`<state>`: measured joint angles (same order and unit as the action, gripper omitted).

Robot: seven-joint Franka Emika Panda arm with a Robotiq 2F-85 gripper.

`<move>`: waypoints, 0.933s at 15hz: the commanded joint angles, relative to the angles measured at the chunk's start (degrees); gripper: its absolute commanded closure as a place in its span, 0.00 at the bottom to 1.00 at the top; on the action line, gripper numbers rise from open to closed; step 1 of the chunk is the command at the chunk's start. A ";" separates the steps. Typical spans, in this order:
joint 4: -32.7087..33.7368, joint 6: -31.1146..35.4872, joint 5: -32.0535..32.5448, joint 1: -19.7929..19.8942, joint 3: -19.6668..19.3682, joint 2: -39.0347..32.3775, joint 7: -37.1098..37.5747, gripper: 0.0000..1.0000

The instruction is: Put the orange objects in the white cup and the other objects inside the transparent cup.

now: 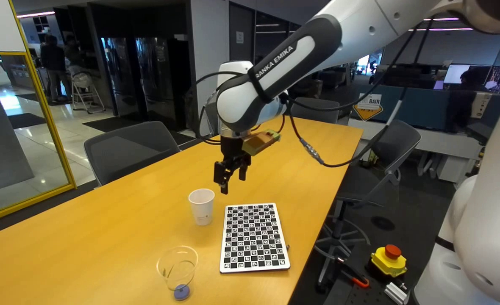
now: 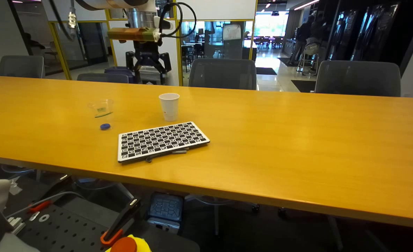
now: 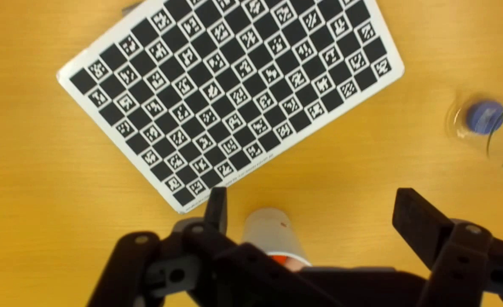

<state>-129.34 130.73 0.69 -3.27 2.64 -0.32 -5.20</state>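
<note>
Down in the wrist view, the gripper (image 3: 311, 196) juts in from the bottom of the frame, jaws wide apart, and hides much of the mouth of the white cup (image 3: 272, 232) at lower centre. An orange thing (image 3: 279, 259) shows inside the rim beside a paler patch (image 3: 295, 265); the rest of the inside is covered. The clear cup (image 3: 498, 149) is cut off by the right edge, and the blue disc (image 3: 484, 117) seems to lie inside at its base. The board (image 3: 234, 91) fills the upper middle, its top cut off.

In an exterior view, the table (image 1: 106, 241) runs out of the frame at left and bottom, its long edge slanting down on the right, close to the board. The cable (image 1: 312, 151) loops out to the right of the gripper, which hangs up and right of the white cup, well apart from the clear cup.

In an exterior view, the stop button (image 2: 124, 244) is cut off by the bottom edge and the arm (image 2: 138, 17) by the top. The clear cup, left of the upright white cup, is faint, its wall hard to make out. The table stretches wide to the right edge.
</note>
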 commanded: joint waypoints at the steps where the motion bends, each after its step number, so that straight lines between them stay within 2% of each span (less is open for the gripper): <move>1: -12.68 -2.21 -1.51 0.22 -0.35 14.35 -3.97 0.00; 4: -19.17 -5.12 -1.41 -0.05 -1.44 23.62 -4.61 0.00; 8: -23.79 -14.10 -1.36 0.28 -4.07 36.18 -5.54 0.00; 11: -24.56 -21.73 -0.71 0.78 -5.94 43.31 -5.89 0.00; 14: -24.24 -26.37 -0.62 0.88 -7.16 47.42 -5.80 0.00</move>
<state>-152.58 107.78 0.61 -3.21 -3.65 41.62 -9.60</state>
